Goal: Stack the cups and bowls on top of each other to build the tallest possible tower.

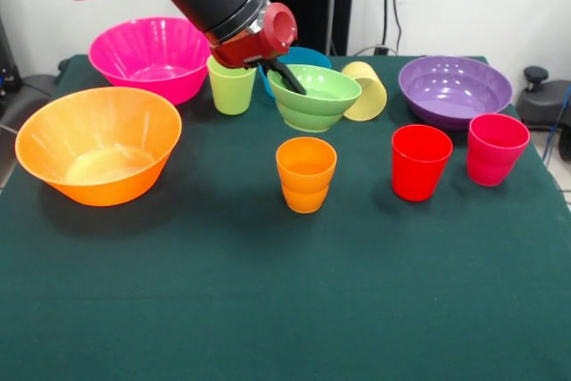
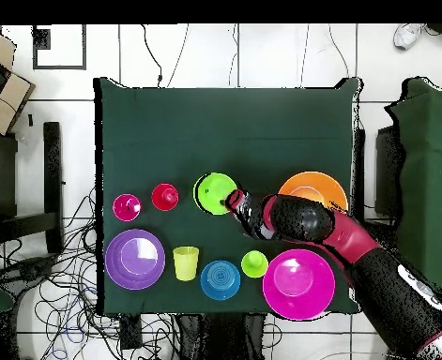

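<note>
My gripper (image 1: 284, 73) is shut on the far-left rim of the small light green bowl (image 1: 317, 97), with one dark finger inside it. The bowl hangs tilted just above and behind the orange ribbed cup (image 1: 306, 173), which stands upright at mid-table. In the overhead view the green bowl (image 2: 216, 192) covers the orange cup, with the gripper (image 2: 236, 202) at its right edge. The small blue bowl (image 1: 308, 56) sits behind the green one and also shows in the overhead view (image 2: 221, 279).
A lime green cup (image 1: 231, 85) and a large pink bowl (image 1: 150, 57) stand at the back left, with a large orange bowl (image 1: 98, 144) on the left. A pale yellow cup (image 1: 367, 91) lies tipped. A purple bowl (image 1: 455, 88), red cup (image 1: 420, 161) and pink-red cup (image 1: 496, 148) are on the right.
</note>
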